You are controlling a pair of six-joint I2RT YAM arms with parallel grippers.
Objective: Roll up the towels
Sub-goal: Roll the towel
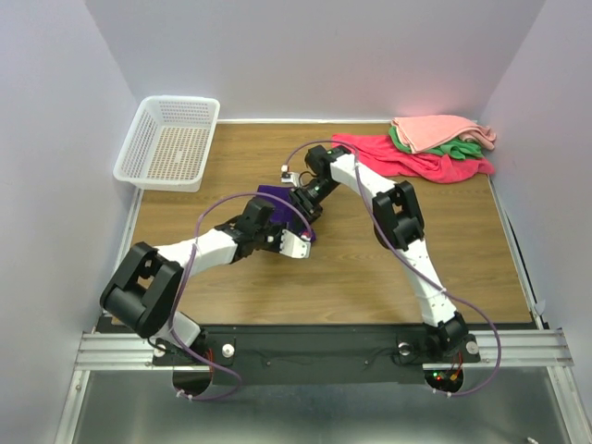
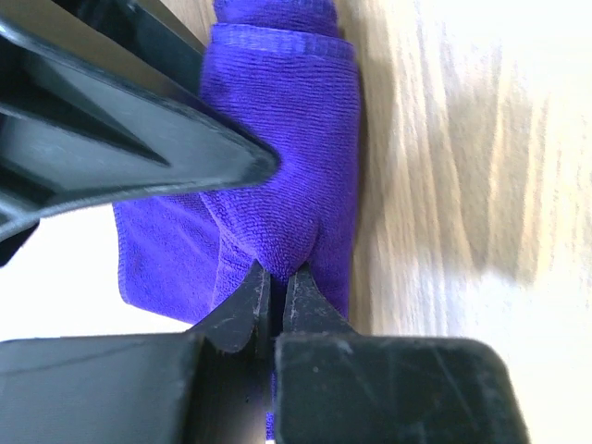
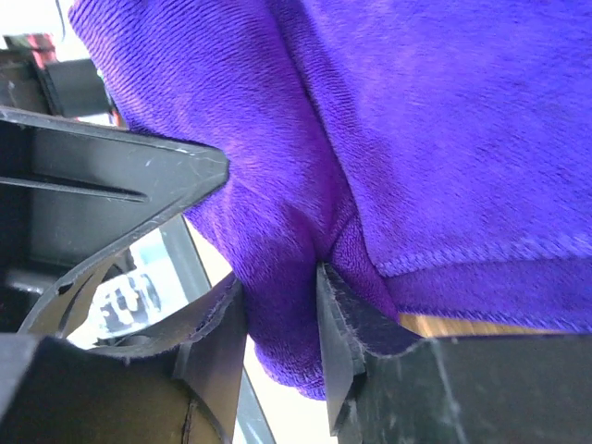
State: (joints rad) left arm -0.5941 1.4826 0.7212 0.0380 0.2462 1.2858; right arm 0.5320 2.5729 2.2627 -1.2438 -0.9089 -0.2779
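A deep purple towel (image 1: 274, 196) is bunched between both grippers at the table's middle. My left gripper (image 1: 298, 233) is shut on a pinch of it; in the left wrist view the purple towel (image 2: 277, 139) is nipped between the closed tips of the left gripper (image 2: 277, 277). My right gripper (image 1: 303, 205) is partly open around a thick fold of it; in the right wrist view the purple towel (image 3: 416, 139) fills the frame and a fold sits between the tips of the right gripper (image 3: 277, 314). A pile of towels lies at the back right: red (image 1: 407, 159), salmon-pink (image 1: 439, 129) and green (image 1: 462, 148).
A white plastic basket (image 1: 169, 141) stands at the back left corner of the wooden table (image 1: 351, 268). White walls close in the left, back and right sides. The two arms cross close together near the middle.
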